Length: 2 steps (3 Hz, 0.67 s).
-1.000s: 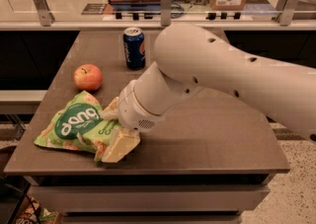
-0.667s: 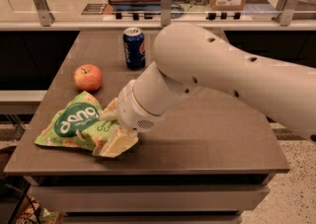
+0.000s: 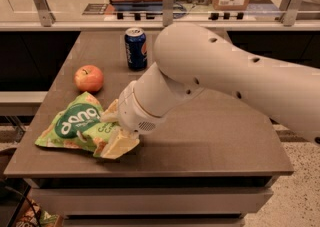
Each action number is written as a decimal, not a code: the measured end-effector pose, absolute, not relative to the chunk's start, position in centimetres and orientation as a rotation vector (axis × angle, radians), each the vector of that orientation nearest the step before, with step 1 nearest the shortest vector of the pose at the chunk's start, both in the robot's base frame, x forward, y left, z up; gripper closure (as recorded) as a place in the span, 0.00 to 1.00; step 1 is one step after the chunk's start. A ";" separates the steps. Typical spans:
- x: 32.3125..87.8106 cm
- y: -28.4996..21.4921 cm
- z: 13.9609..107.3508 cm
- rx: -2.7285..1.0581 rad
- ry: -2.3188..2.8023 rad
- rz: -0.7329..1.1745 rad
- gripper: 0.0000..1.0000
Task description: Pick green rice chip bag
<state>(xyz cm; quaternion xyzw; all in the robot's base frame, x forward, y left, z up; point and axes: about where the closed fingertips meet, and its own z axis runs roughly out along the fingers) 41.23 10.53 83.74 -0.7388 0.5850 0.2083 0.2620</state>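
Camera view gives us a dark brown tabletop (image 3: 215,136) that fills most of the scene, with a glass-railed counter running behind it. Across the right half reaches the robot's thick white arm (image 3: 225,71), which comes in from the right edge, bends over the middle of the tabletop and slopes down toward the front left. Its rounded wrist ends low over the surface.

Next in size we see the green rice chip bag (image 3: 70,123), a crinkly light-green pouch lying flat near the front left corner of the tabletop. Its dark green oval with white lettering faces up and is turned at a slant. The bag's right end runs under the wrist.

At that right end sits the claw (image 3: 112,128), pale cream parts of it showing above and below the bag's edge and touching the pouch. The wrist covers the rest, but the claw is clenched shut at the bag's end.

Behind the arm, toward the back of the tabletop, a blue Pepsi can (image 3: 135,48) stands upright. A red apple (image 3: 89,78) rests left of the can and just behind the bag, apart from both.
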 end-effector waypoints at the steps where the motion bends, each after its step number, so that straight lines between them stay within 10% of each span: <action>1: 41.2 10.5 84.2 -2.008 1.559 0.577 1.00; 2: 42.0 9.1 86.2 -2.004 1.506 0.573 1.00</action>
